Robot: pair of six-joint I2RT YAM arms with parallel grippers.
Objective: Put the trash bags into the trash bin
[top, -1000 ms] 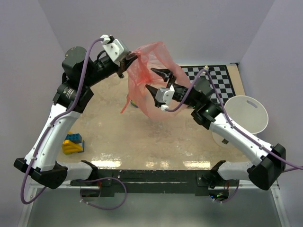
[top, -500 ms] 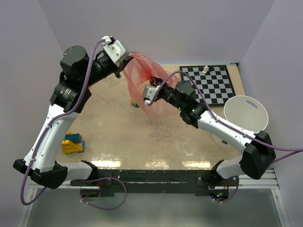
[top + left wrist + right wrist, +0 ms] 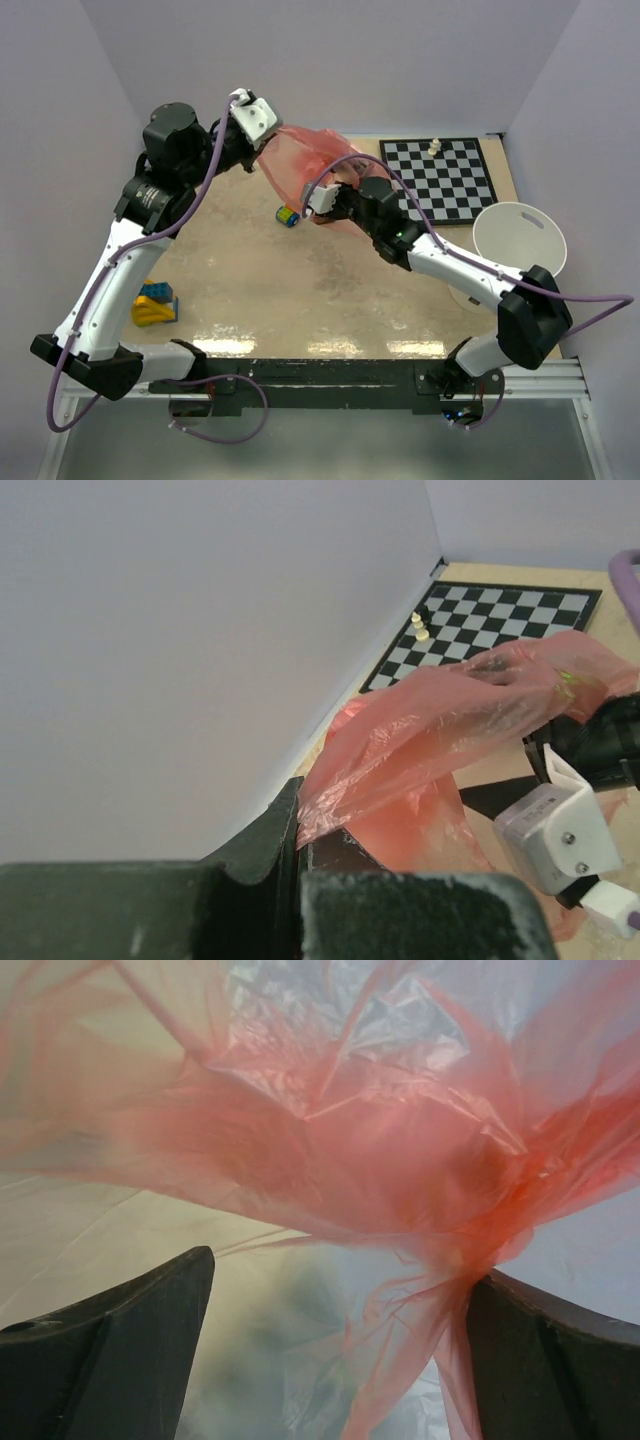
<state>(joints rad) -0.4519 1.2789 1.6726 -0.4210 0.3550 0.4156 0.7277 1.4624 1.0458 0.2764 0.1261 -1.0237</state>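
The trash bag [image 3: 300, 165] is thin pink-red film hanging above the back of the table. My left gripper [image 3: 263, 150] is shut on its upper edge, and the left wrist view shows the film [image 3: 440, 715] pinched at the jaw tips [image 3: 298, 838]. My right gripper [image 3: 338, 180] has pushed in against the bag from the right and is draped by it. Its fingers [image 3: 130, 1350] stand wide apart, with loose film [image 3: 400, 1160] hanging across the gap and brushing the right finger. The trash bin [image 3: 520, 240], a white bucket, stands at the right edge, apart from both grippers.
A checkerboard [image 3: 440, 180] with a chess piece [image 3: 434, 146] lies at the back right. A small colourful cylinder [image 3: 288, 216] sits on the table below the bag. Yellow and blue blocks [image 3: 155, 303] lie near the left arm. Walls close in on three sides.
My right gripper moved down into the bag and opened wider. The bag has bunched up between the grippers. The left gripper shifted slightly down, still shut.
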